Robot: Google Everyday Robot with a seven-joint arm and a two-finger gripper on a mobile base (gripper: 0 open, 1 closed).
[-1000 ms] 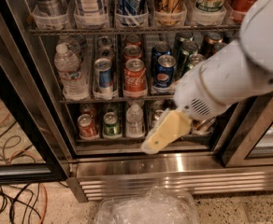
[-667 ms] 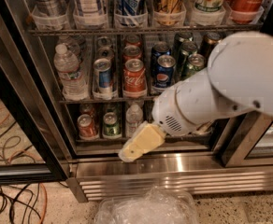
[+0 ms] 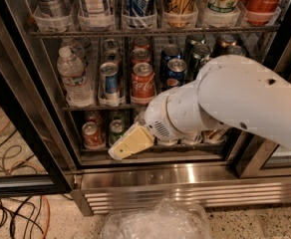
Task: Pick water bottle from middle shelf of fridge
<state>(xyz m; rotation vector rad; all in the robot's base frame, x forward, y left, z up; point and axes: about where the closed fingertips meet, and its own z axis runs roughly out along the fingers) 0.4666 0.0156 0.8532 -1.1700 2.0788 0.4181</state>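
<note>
In the camera view, the gripper [image 3: 128, 144] is hanging low before the fridge [image 3: 185, 176], in front of its bottom rack and pointing down-left; whether it is wide or narrow cannot be told. The water bottle [image 3: 74, 78] is standing upright at the left end of the middle shelf [image 3: 85, 106], two lanes left of a Coca-Cola can [image 3: 143, 82], well apart from the gripper.

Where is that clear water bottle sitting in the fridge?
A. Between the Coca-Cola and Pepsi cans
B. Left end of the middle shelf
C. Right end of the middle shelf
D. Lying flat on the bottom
B: the water bottle stands upright at the left end of the middle shelf, left of the cans; the gripper hangs lower and further right, not touching it.
</note>
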